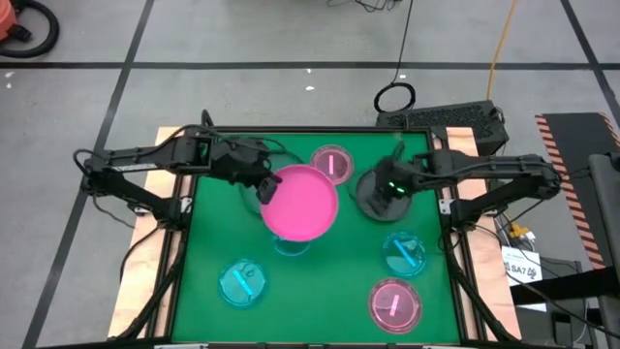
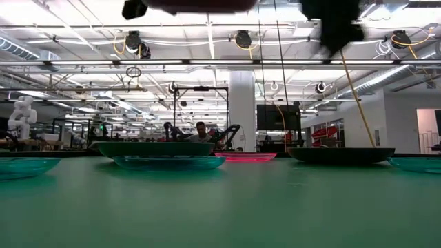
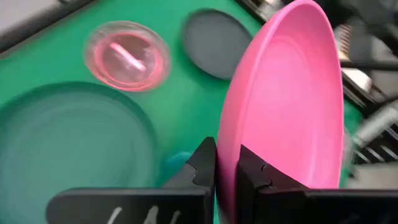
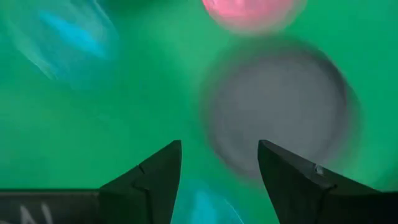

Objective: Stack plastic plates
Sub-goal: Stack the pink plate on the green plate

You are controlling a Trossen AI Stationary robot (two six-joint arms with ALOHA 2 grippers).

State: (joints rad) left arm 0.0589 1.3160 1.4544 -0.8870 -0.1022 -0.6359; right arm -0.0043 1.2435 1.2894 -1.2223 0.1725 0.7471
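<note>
My left gripper (image 1: 263, 182) (image 3: 227, 169) is over the table's middle left, shut on the bright pink plate (image 1: 302, 202), which is up in the air. Below it lie a dark green plate (image 3: 74, 140) and a cyan plate (image 1: 291, 246), partly covered by the pink one. My right gripper (image 1: 389, 186) (image 4: 219, 163) hangs open above the dark grey plate (image 1: 373, 194) (image 4: 280, 106), touching nothing. Flat on the green mat are two translucent pink plates (image 1: 331, 162) (image 1: 394, 302) and two more cyan plates (image 1: 242, 281) (image 1: 403, 252). My left gripper pinches the bright pink plate's rim (image 3: 225, 186) between its two fingers, one finger (image 3: 202, 165) on the underside and one finger (image 3: 252, 171) on the inside. The plate is lifted clear of the table and stretches away from the fingers toward the table's right.
The green mat (image 1: 329, 291) has wooden borders (image 1: 145, 262). A black box (image 1: 455, 118) sits past the far right corner. Open mat lies between the near plates. In the low view, a person (image 2: 200, 131) shows far back in the room.
</note>
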